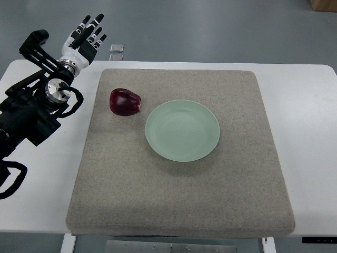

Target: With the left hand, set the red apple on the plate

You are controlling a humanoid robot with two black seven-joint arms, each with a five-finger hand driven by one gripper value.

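The red apple [125, 101] lies on the grey mat [179, 211], toward the camera and to the picture's right of the left robot hand [84, 36], with a clear gap between them. It lies tipped on its side, its long axis running roughly left to right in the picture; the stem end cannot be made out. Just beyond it, on the side away from the robot hand, sits the pale green plate [182, 153], near the apple but not touching it and holding nothing.

The left robot hand is released: fingers extended and loosely spread, pointing away from the camera, holding nothing. It hangs past the mat's far left corner, beyond the white table's far edge, its black arm coming in from the left edge. No right arm shows, so the left is the only one placed to act.

The coming reach, as I judge it, must bring the hand back toward the camera and rightward over the apple. Nothing of the task is yet done.

A small clear object [117, 48] lies beyond the table's far edge, just right of the hand.
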